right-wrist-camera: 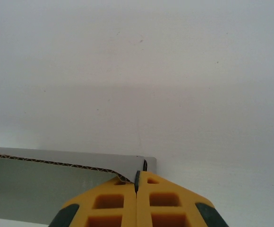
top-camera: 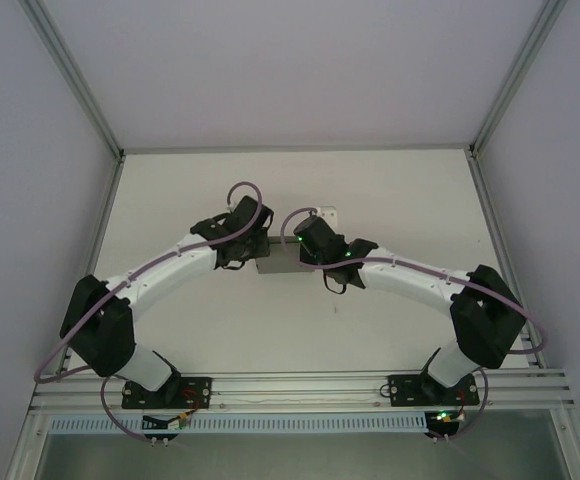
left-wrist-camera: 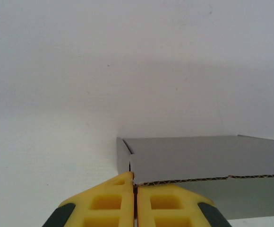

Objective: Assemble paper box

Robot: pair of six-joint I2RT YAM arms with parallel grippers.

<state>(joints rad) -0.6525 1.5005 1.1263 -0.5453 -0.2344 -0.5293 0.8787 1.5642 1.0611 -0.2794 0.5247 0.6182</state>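
Observation:
The paper box [top-camera: 276,264], low and grey, is held up above the white table between my two wrists. In the left wrist view its long wall [left-wrist-camera: 198,158] runs off to the right, with the corrugated top edge showing. My left gripper [left-wrist-camera: 134,178] is shut, its yellow fingertips pinching the box's left end wall at the corner. In the right wrist view the box [right-wrist-camera: 56,163] stretches away to the left. My right gripper [right-wrist-camera: 137,176] is shut on the right end wall, a thin strip of card between its tips. From above, the left gripper [top-camera: 255,248] and right gripper [top-camera: 303,250] flank the box.
A small white mount sits on the right wrist. Metal frame posts [top-camera: 100,215] and white walls bound the table on the left, right and back. A slotted rail [top-camera: 300,385] with both arm bases runs along the near edge.

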